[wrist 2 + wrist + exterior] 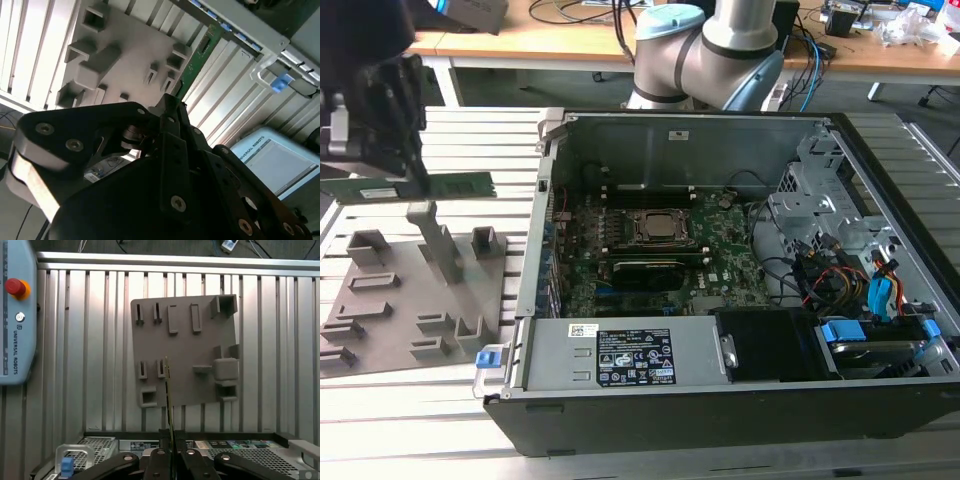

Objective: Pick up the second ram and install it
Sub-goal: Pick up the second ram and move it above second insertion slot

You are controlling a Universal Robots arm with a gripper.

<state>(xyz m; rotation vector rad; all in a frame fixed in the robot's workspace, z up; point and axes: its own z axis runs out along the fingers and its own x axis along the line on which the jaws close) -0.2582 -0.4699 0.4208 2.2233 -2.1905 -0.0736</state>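
Second ram [460,185] clamped tight in gripper [415,175], above grey tray [390,310]; long axis level, running toward open pc case [720,420]; motherboard [720,260] well off to exterior view's right, fwiw

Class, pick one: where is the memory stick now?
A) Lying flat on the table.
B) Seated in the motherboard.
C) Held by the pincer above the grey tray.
C: the pincer grips the memory stick in the air over the grey tray.

Slatted table [400,420] with tray [390,300], computer case [720,420]
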